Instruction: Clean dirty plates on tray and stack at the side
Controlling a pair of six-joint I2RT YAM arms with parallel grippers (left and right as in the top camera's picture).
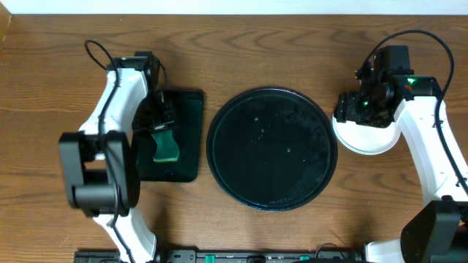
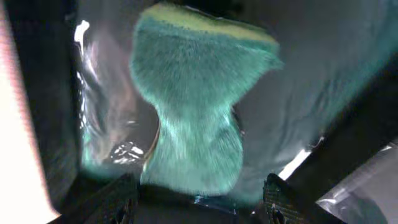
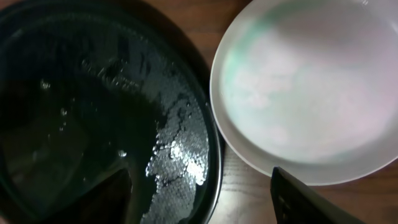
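The large round black tray (image 1: 272, 150) sits mid-table, wet and with no plate on it; its glossy wet floor (image 3: 74, 93) fills the left of the right wrist view. Just off its right rim, on the bare wood, rests a pale white plate (image 1: 371, 140) (image 3: 311, 81) with a faint green tint. How many plates are stacked there I cannot tell. My right gripper (image 1: 360, 109) (image 3: 208, 196) hangs open over the plate's left edge, holding nothing. My left gripper (image 1: 159, 120) (image 2: 199, 202) is open above a green sponge (image 1: 166, 150) (image 2: 193, 106), fingers wide of it.
The sponge lies on a small rectangular black tray (image 1: 189, 109) (image 2: 323, 62) left of the round tray. Brown wood tabletop (image 1: 292, 234) (image 3: 249, 186) surrounds everything. Both arms' bases stand at the near edge, left and right.
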